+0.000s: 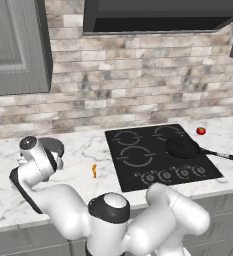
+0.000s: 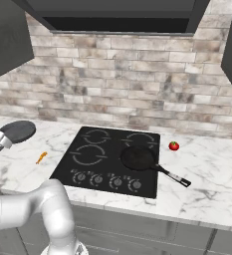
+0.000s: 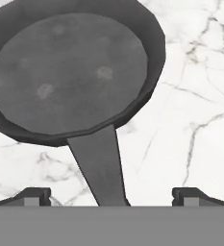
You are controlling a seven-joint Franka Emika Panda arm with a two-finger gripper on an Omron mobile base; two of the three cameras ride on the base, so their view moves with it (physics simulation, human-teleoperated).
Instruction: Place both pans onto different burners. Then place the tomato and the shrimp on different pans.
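Note:
The dark grey skillet (image 3: 68,72) lies on the marble counter left of the cooktop, also seen as the grey skillet (image 1: 54,145) (image 2: 17,130). My gripper (image 3: 111,197) hovers open over its short handle (image 3: 101,168), one fingertip on each side and neither touching it. The blacker pan (image 1: 182,147) (image 2: 138,158) sits on the front right burner with its long thin handle pointing right. A free burner ring (image 1: 136,156) (image 2: 87,154) shows at the front left. The tomato (image 1: 201,131) (image 2: 174,146) rests on the counter right of the cooktop. The shrimp (image 1: 94,170) (image 2: 41,158) lies between skillet and cooktop.
The black cooktop (image 1: 138,175) (image 2: 67,167) has a row of knobs along its front edge. A range hood hangs above it, and a brick wall closes the back. Cabinets hang at the upper left and right.

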